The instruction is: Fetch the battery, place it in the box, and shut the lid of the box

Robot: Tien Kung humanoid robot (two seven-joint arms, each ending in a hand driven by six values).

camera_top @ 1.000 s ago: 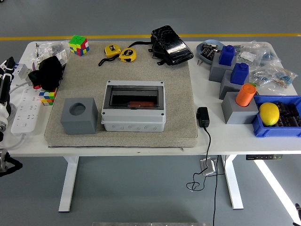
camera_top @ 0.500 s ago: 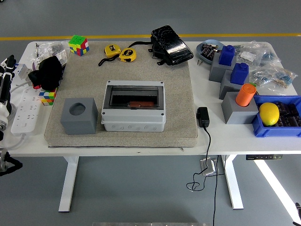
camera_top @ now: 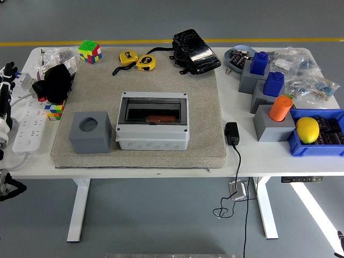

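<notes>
The grey plastic box (camera_top: 153,129) stands in the middle of the beige mat (camera_top: 204,107). Its dark see-through lid (camera_top: 155,109) lies flat over the opening. Through the lid a reddish-brown battery (camera_top: 162,119) shows, lying on its side inside the box. My left arm (camera_top: 4,102) is at the far left edge over the white power strip, well away from the box, and most of its hand is cut off by the frame. The right arm just shows at the bottom right corner.
A grey cube with a round hole (camera_top: 90,131) stands left of the box. Behind it are tape measures (camera_top: 137,61) and a black pouch (camera_top: 195,51). A black adapter (camera_top: 232,133), grey blocks (camera_top: 271,124) and a blue bin (camera_top: 318,141) holding a lemon sit at right.
My left arm has risen slightly. The box, its lid and the battery have not moved.
</notes>
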